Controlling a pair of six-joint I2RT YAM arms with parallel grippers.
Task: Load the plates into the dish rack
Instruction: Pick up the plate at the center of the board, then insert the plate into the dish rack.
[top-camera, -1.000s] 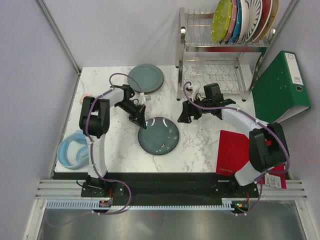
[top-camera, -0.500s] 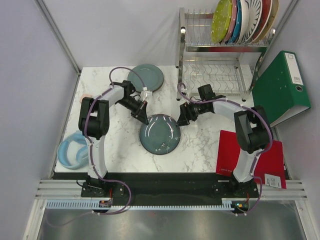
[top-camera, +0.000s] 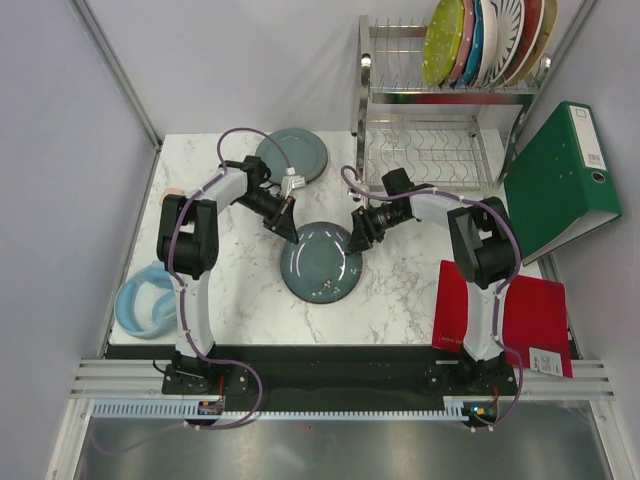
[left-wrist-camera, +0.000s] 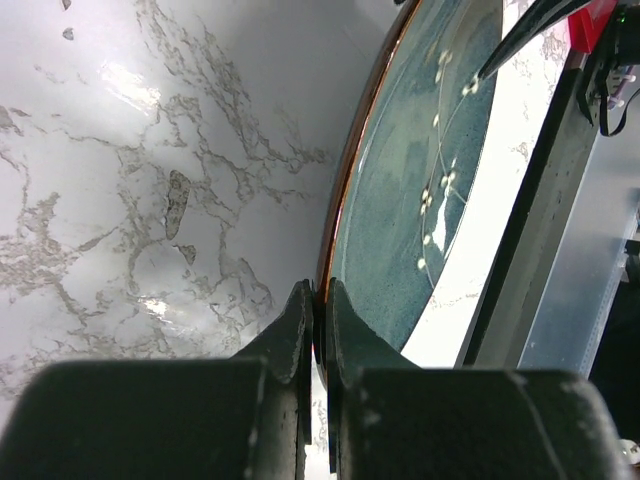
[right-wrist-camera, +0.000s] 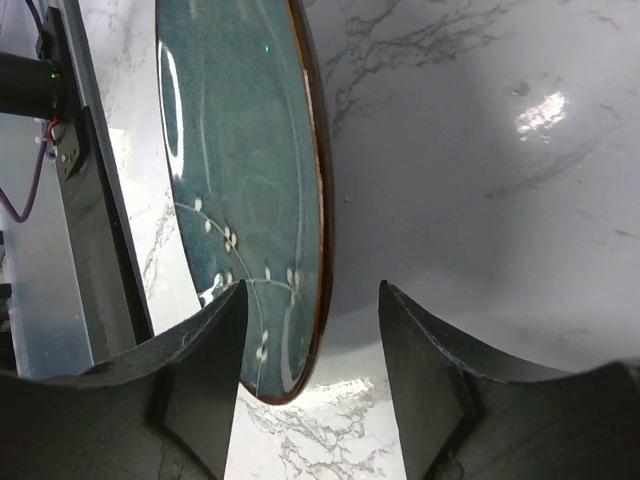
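Nearest you, the red folder (top-camera: 470, 300) on the right is out of the way, so everything rides on the dark teal plate (top-camera: 320, 268) mid-table (top-camera: 230, 290). Biggest risk imo: you've only got it by one thin bit of rim. Lift it now and the plate's weight hangs off that single pinch, so it can pivot, slip out and smack the marble. Second risk is the other arm: if it closes off-centre or shoves sideways first, it could lever the rim out of the grip you already have. I can't tell whether the plate lies flat or is tipped up, so don't assume it's stable.

On the pincers: your left gripper (left-wrist-camera: 318, 330) is clamped tight on the plate's far-left rim, with the copper edge sandwiched between the two fingers and no gap showing. Your right gripper (right-wrist-camera: 312, 290) is spread wide at the far-right rim. The edge runs between the fingers, but neither pad looks to be touching it, so it's gripping nothing yet.

Further back, the grey-blue plate (top-camera: 290, 158) lies on the table just behind the left arm, so watch the elbow there. At the far right, the dish rack (top-camera: 372, 70) already has racked plates (top-camera: 470, 40) upright on its top tier, and the green binder (top-camera: 560, 170) leans just beside it, which makes for a tight approach.
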